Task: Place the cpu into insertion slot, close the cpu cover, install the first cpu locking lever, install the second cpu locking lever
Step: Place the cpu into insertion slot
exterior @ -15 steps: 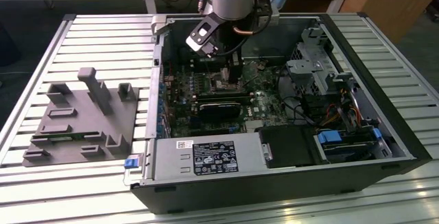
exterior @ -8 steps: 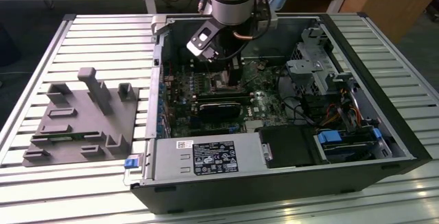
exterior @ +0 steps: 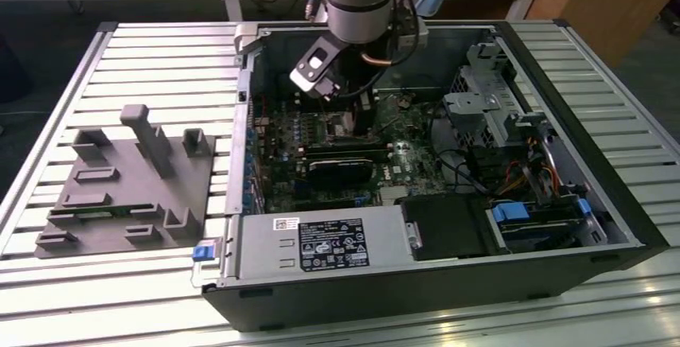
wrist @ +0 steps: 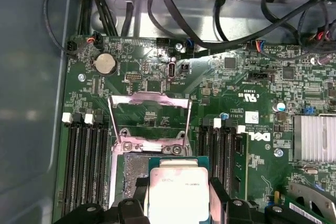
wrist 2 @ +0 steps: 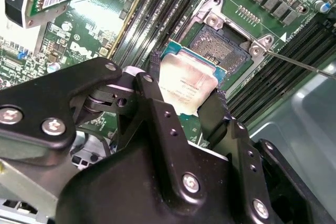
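Note:
My gripper (wrist 2: 187,80) is shut on the cpu (wrist 2: 184,88), a small square chip with a dull metal top, pinched by its two side edges between the black fingers (wrist 2: 153,85). It hangs just above the motherboard, partly over the near edge of the insertion slot (wrist 2: 218,45), whose dark pin field lies bare. In the first wrist view, the cpu (wrist: 178,195) covers part of the insertion slot (wrist: 132,167), and the silvery cpu cover (wrist: 149,97) is flipped open beyond it. A thin locking lever (wrist 2: 299,61) sticks out beside the socket. In the exterior view, the arm (exterior: 361,5) reaches down into the open computer case.
Black memory slots (wrist: 84,166) flank the socket on both sides. Cables (wrist: 173,9) hang along the case wall beyond the board. A finned heat sink (wrist: 315,137) sits to one side. The case holds a drive cage (exterior: 483,100) and a power supply (exterior: 318,243). A grey fixture (exterior: 127,180) lies on the exterior view's left.

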### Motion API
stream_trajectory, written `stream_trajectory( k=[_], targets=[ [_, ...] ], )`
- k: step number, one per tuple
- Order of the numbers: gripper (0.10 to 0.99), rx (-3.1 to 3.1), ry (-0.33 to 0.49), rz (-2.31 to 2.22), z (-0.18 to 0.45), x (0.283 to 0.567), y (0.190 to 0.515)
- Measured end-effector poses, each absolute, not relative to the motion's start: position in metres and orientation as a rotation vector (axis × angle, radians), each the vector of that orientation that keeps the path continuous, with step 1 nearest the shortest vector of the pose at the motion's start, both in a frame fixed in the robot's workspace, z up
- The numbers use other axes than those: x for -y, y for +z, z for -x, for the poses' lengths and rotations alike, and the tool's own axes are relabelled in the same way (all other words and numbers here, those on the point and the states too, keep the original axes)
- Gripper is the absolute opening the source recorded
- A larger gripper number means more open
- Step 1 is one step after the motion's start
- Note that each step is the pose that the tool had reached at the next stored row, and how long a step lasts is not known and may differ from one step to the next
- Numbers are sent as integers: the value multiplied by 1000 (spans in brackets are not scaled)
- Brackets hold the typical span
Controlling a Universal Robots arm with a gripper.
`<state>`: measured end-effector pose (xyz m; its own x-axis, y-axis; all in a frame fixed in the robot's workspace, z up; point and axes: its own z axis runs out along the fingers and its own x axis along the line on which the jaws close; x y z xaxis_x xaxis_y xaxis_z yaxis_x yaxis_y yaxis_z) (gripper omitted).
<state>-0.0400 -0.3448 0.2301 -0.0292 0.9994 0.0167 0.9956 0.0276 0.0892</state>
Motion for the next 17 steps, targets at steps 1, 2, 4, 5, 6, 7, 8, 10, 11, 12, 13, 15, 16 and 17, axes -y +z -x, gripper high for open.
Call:
stream_trajectory(
  k=[1, 2, 4, 5, 6, 7, 8, 10, 11, 12, 13, 15, 16, 17],
  targets=[
    [537, -2215, 116, -2153, 40, 344, 229],
    [537, -2215, 115, -2152, 41, 344, 228],
    [537, -2214, 114, -2151, 41, 342, 227],
    [537, -2214, 113, -2151, 41, 341, 226],
    [537, -2213, 111, -2150, 42, 339, 225],
    [537, -2213, 110, -2150, 42, 338, 224],
    [537, -2212, 109, -2149, 42, 337, 223],
    [537, -2211, 106, -2148, 42, 335, 221],
    [537, -2211, 104, -2147, 42, 335, 220],
    [537, -2210, 103, -2147, 43, 334, 219],
    [537, -2210, 102, -2146, 43, 333, 218],
    [537, -2209, 101, -2146, 44, 333, 216],
    [537, -2208, 100, -2146, 45, 333, 216],
    [537, -2204, 100, -2150, 45, 332, 215]
  ],
)
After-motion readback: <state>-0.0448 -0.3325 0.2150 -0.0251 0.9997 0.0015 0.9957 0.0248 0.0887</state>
